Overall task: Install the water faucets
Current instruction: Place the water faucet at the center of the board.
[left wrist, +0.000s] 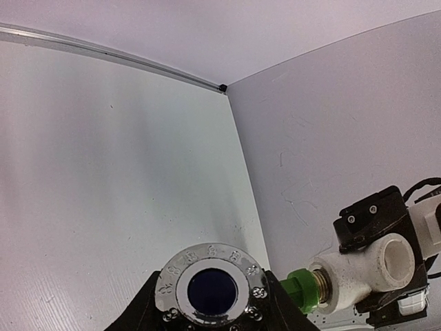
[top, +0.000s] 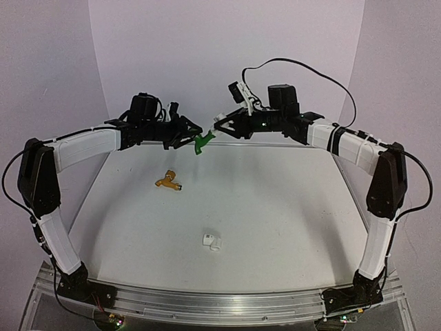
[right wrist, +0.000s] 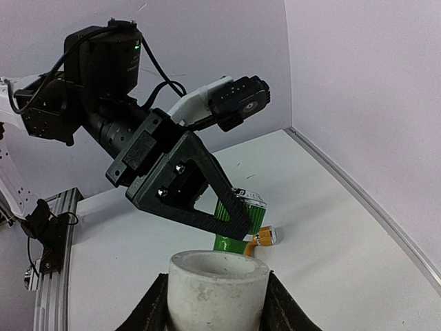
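My left gripper (top: 191, 135) is pinching the green plastic toy faucet (top: 201, 143), whose brass threaded end (left wrist: 322, 284) lies in line with, and seated in, a port of the white plastic pipe tee (left wrist: 365, 269) clamped by my right gripper (top: 222, 126).

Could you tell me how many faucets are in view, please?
2: the green faucet held aloft by the left gripper, and the orange-yellow faucet lying on the table.
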`<act>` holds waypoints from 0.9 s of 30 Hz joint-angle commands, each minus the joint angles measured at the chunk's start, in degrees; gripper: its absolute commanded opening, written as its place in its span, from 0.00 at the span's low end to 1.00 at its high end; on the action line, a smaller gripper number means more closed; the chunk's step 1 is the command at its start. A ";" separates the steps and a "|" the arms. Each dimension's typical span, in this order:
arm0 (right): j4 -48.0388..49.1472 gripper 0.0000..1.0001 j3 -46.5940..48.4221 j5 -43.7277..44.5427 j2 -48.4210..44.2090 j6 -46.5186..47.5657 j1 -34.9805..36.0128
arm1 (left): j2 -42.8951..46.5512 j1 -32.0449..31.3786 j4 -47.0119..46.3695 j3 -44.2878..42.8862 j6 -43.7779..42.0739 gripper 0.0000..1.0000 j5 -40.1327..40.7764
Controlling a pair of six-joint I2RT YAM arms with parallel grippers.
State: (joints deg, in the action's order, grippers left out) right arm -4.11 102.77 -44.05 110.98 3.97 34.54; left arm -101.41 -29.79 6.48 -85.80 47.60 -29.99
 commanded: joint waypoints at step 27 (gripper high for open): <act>17.04 0.00 -2.81 20.12 1.88 -22.97 5.60 | 9.72 -3.87 -29.97 10.84 -5.39 0.00 8.16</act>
State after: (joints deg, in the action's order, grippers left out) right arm 6.64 100.63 -28.63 111.48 -11.81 38.97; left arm -96.88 -30.00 -10.36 -76.04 43.45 -19.38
